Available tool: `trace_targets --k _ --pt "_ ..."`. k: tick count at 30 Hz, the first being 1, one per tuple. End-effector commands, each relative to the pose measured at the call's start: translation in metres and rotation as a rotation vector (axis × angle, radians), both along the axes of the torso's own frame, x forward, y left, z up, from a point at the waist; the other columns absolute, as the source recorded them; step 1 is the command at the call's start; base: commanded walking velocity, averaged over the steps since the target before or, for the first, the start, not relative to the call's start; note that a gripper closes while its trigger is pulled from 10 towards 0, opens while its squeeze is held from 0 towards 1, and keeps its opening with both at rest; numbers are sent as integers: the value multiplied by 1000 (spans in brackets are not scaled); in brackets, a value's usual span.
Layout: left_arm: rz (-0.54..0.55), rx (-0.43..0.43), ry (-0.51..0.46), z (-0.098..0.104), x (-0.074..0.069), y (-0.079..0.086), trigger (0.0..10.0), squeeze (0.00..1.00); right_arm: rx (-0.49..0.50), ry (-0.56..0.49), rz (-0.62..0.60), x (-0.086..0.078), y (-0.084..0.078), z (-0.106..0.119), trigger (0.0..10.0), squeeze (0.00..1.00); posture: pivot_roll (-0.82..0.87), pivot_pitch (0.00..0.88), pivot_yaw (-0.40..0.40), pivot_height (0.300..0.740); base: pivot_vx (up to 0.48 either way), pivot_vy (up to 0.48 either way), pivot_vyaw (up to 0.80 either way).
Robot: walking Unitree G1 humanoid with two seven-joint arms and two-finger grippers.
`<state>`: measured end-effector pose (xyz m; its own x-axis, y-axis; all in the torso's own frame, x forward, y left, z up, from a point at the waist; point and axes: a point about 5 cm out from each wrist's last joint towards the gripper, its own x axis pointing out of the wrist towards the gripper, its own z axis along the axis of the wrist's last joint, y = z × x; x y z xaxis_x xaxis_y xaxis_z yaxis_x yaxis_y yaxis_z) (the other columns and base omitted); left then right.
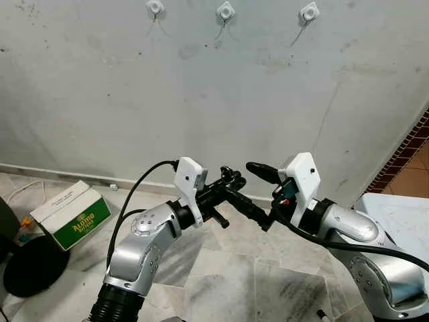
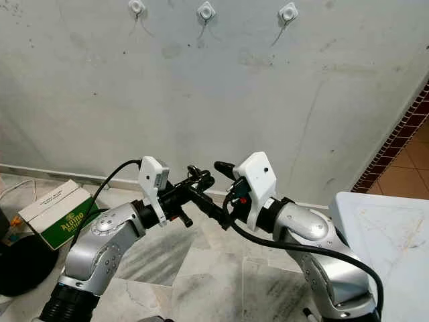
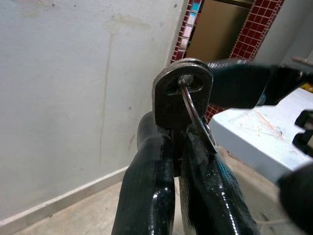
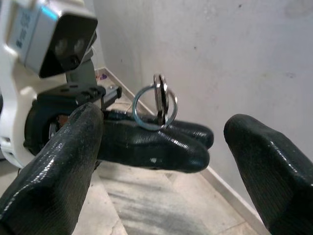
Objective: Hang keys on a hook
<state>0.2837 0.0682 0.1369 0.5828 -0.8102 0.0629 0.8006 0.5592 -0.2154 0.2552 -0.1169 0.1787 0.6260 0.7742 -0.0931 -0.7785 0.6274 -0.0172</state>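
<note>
Keys: key (image 3: 182,93) with a metal ring (image 4: 154,106) threaded through the hole in its head, sitting pinched between the left gripper's fingertips, well below the hooks and out in front of the wall.
Left gripper (image 1: 232,180): its two black fingers are pressing together on the key's blade, with the key head and ring sticking out past the tips; it is pointing toward the right gripper, below the middle hook.
Right gripper (image 1: 263,194): its fingers are standing spread apart, one above and one below the left gripper's tips, bracketing the key without touching it as far as can be seen.
Hooks: three small white hooks are sitting in a row high on the wall, left hook (image 1: 155,8), middle hook (image 1: 225,11), right hook (image 1: 309,13), all far above both grippers.
Wall (image 1: 100,94): grey, stained plaster, running behind both arms down to the floor.
Box (image 1: 70,214): green and white carton lying on the floor at the foot of the wall, off to the robot's left of the left gripper.
Table (image 2: 382,228): pale surface showing to the right of the right arm, away from the wall.
</note>
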Motion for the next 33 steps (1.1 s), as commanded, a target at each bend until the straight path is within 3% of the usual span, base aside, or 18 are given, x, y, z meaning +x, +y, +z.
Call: trace_targets --k 1,2,3,4,5,6,9,10,11,33 --pt "5 13 -20 3 2 0 0 0 -8 1 1 0 3 -1 10000 0 -42 37 60 740 0 0 0" --pt "4 13 -20 3 2 0 0 0 -5 0 -2 0 4 -2 10000 0 -42 37 60 740 0 0 0" --pt "3 13 -20 3 2 0 0 0 -2 -3 -3 1 5 -2 5294 0 -42 37 60 740 0 0 0" --pt "3 13 -20 3 2 0 0 0 -2 -3 -3 1 5 -2 5294 0 -42 37 60 740 0 0 0" --pt "3 12 -20 3 2 0 0 0 -3 -5 -6 2 6 -3 4627 0 -42 37 60 740 0 0 0" --pt "3 12 -20 4 2 -1 0 0 -2 -7 -11 2 7 -3 2824 0 -42 37 60 740 0 0 0" --pt "2 11 -21 4 2 -1 0 0 1 -9 -19 3 8 -4 2314 0 -42 37 60 740 0 0 0" --pt "2 11 -21 4 2 -1 0 0 1 -9 -22 4 8 -4 549 0 -42 37 60 740 0 0 0" --pt "2 11 -21 4 2 -1 0 0 1 -11 -25 4 8 -4 0 0 -42 37 60 740 0 0 0" --pt "7 15 -23 4 2 0 0 0 -25 -40 -78 11 -4 -3 0 0 -40 38 59 740 0 0 0"
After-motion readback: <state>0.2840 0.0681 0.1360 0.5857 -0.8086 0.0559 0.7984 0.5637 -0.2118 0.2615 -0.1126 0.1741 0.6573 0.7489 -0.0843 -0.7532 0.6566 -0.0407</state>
